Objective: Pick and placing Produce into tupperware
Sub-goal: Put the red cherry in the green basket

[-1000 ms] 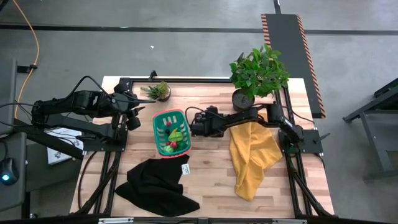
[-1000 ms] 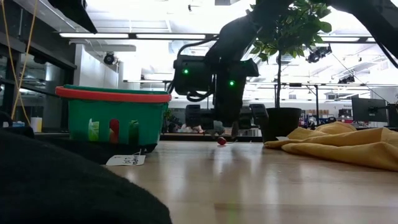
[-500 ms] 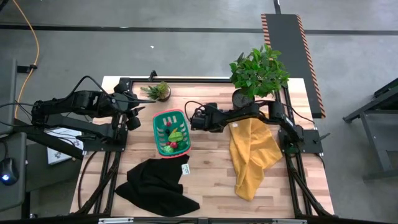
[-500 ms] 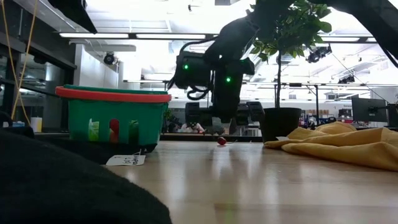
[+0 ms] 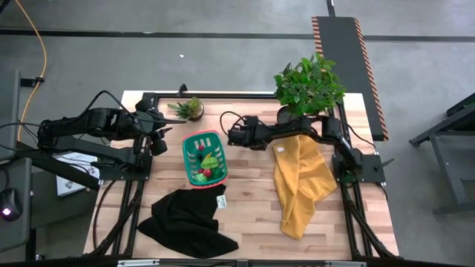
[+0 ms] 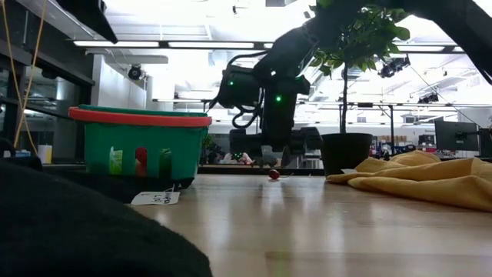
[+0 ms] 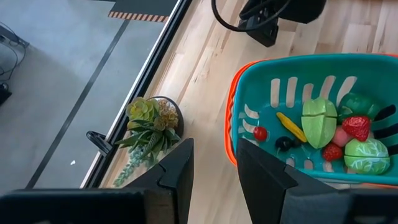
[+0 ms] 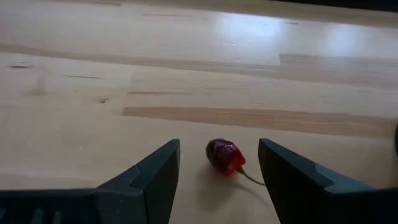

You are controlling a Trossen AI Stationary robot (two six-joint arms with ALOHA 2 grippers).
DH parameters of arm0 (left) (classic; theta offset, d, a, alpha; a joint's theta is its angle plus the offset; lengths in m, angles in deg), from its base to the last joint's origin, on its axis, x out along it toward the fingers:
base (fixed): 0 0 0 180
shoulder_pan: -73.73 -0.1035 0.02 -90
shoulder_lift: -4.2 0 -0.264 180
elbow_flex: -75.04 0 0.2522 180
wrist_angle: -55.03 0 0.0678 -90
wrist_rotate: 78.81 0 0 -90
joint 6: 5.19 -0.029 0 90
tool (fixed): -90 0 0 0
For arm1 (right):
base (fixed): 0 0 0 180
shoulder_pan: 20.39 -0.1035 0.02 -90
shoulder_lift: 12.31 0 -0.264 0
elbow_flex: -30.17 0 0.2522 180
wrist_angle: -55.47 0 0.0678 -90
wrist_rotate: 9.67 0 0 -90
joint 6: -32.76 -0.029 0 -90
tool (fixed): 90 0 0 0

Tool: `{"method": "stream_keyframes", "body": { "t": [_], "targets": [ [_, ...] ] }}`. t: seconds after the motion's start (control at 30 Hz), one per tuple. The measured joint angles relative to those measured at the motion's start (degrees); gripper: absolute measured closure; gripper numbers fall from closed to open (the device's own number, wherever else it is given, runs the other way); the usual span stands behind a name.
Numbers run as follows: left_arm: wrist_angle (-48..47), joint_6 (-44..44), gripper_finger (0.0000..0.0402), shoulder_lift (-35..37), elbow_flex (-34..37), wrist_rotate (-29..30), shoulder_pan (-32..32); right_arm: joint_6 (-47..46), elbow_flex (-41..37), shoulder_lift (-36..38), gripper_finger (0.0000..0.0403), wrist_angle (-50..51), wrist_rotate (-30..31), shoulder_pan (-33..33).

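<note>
The tupperware, a teal basket with a red-pink rim (image 5: 185,153) (image 7: 231,118) (image 6: 138,116), stands left of the table's middle. It holds several produce pieces, among them a pale green one (image 7: 318,118) and a red one (image 7: 356,126). A small dark-red produce piece with a thin stem (image 8: 224,155) (image 6: 273,175) lies on the bare wood just right of the basket. My right gripper (image 8: 219,180) (image 5: 232,137) hovers low over it, open, one finger on either side, not touching. My left gripper (image 7: 214,177) (image 5: 158,139) waits open above the table's left edge, beside the basket.
A tall potted plant (image 5: 308,85) stands at the far right, behind my right arm. A small succulent pot (image 5: 191,108) is at the far edge, beyond the basket. A yellow cloth (image 5: 300,182) lies at the right. Near the front is a black cloth (image 5: 185,219) with a white tag (image 6: 156,198).
My right gripper has gone toward the table's far edge, staying low and open, and has rolled a little. The red piece and the basket have stayed where they were.
</note>
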State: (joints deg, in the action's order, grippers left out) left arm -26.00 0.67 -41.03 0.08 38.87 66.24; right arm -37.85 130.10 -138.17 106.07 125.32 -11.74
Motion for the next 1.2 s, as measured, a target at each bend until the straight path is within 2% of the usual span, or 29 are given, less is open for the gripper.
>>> {"method": "stream_keyframes", "body": {
  "t": [0.6, 0.73, 1.2],
  "targets": [
    [-0.4, 0.0, 0.0291, 0.0, 0.0, 0.0, 0.0, 0.2, -0.5, 0.1, 0.0192, 0.9, -1.2, 1.4],
    [-0.6, 0.0, 0.0291, 0.0, 0.0, 0.0, 0.0, 0.3, -0.8, 0.0, 0.0192, 0.6, -4.4, 1.9],
    [-1.1, 0.4, 0.0291, 0.0, 0.0, 0.0, 0.0, 2.5, -0.8, -0.3, 0.0192, -1.4, -4.7, 2.6]
  ]
}}
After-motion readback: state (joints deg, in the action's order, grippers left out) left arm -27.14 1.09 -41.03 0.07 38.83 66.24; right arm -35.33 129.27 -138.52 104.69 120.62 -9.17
